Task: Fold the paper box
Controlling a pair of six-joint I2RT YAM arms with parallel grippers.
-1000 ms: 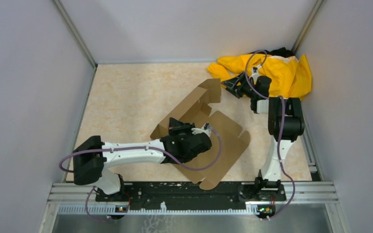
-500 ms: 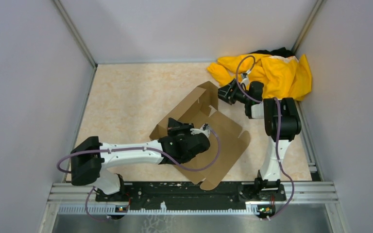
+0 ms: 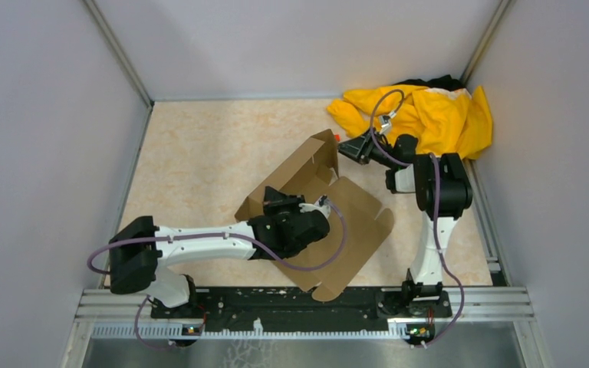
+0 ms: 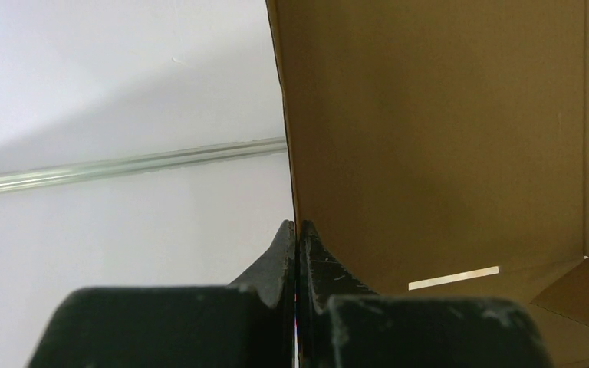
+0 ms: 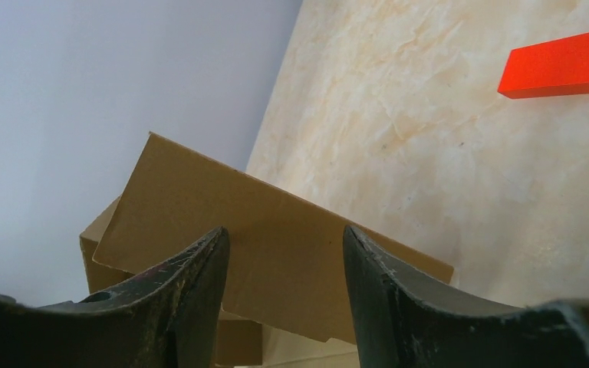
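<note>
Bench (image 3: 199,153): beige, walled on three sides. Paper box (image 3: 357,218): mid-bench, partly raised, one wall upright. Left tool (image 4: 297,234): together, pinching that wall's edge. Right tool (image 5: 285,249): apart, lined up on the far flap (image 5: 199,192). Advice: pinch firmly and seat the flap squarely before folding inward.

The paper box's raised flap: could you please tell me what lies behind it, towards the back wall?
Just behind the paper box, a small red block lies on the table; a yellow garment is heaped farther right. Anything beneath the cardboard is hidden.
</note>
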